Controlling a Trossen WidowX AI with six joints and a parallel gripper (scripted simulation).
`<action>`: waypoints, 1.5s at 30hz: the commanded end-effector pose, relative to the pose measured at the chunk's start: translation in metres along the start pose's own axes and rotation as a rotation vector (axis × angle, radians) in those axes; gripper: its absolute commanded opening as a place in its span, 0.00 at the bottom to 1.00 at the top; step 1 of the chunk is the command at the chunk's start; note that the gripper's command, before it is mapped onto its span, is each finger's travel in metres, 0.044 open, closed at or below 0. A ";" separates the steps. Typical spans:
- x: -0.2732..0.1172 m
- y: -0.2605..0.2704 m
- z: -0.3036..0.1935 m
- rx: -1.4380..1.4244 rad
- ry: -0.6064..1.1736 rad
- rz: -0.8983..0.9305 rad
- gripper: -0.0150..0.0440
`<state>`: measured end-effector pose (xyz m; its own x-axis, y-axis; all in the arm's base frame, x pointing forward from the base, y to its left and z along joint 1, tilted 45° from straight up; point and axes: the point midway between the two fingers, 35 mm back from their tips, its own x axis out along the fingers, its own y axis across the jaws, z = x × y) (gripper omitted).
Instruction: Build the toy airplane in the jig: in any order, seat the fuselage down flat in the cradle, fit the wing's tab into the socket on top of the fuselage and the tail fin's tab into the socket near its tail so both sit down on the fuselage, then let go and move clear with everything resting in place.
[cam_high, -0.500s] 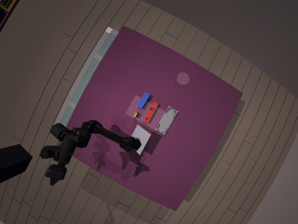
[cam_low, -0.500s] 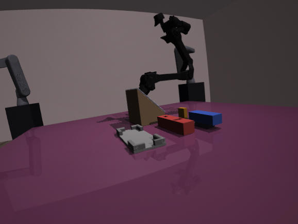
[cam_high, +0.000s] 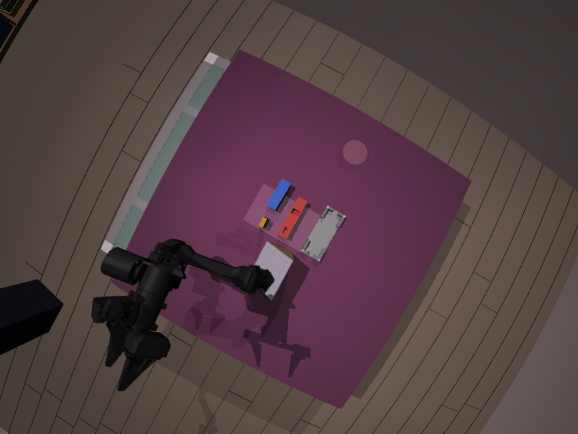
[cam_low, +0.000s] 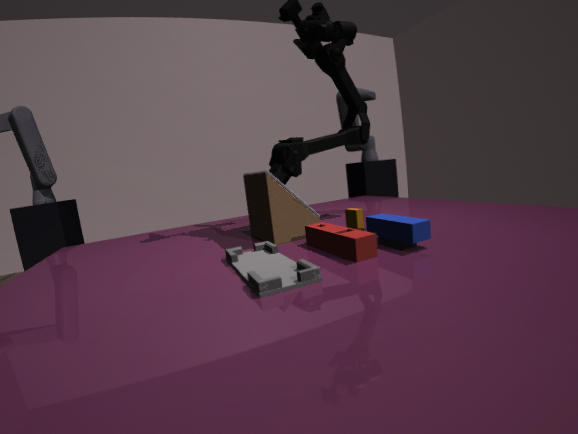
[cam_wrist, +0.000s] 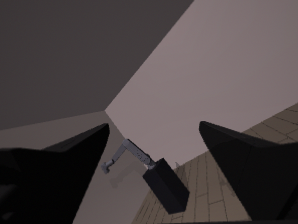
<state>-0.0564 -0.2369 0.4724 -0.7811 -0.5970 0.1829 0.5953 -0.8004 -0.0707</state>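
The red fuselage (cam_high: 291, 221) (cam_low: 340, 242) lies on the table beside the grey jig (cam_high: 323, 233) (cam_low: 275, 270), with its two sockets facing up. The jig's cradle holds nothing. The blue wing (cam_high: 279, 194) (cam_low: 395, 227) lies on the fuselage's other side, with a dark shape beneath it. The small yellow-orange tail fin (cam_high: 264, 222) (cam_low: 354, 218) stands apart near the wing and fuselage. My gripper (cam_high: 114, 377) (cam_wrist: 154, 126) is wide open and empty, raised high beyond the table edge and far from all the parts. Its view shows only walls, floor and a distant arm.
A wedge-shaped block (cam_high: 275, 267) (cam_low: 295, 210) with a pale sloping top stands near the jig and fuselage, close to the lower part of my arm. A round pink disc (cam_high: 355, 152) shows farther across the table. Grey arms on dark pedestals stand beyond the table.
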 end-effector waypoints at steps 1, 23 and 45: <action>-0.011 0.059 -0.008 -0.133 -0.041 0.206 1.00; -0.193 0.251 -0.129 -0.645 -0.073 1.209 1.00; -0.442 0.147 -0.318 -1.360 0.426 2.379 1.00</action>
<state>0.3212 -0.1469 0.0880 0.3745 -0.0757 -0.9241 -0.0793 0.9904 -0.1133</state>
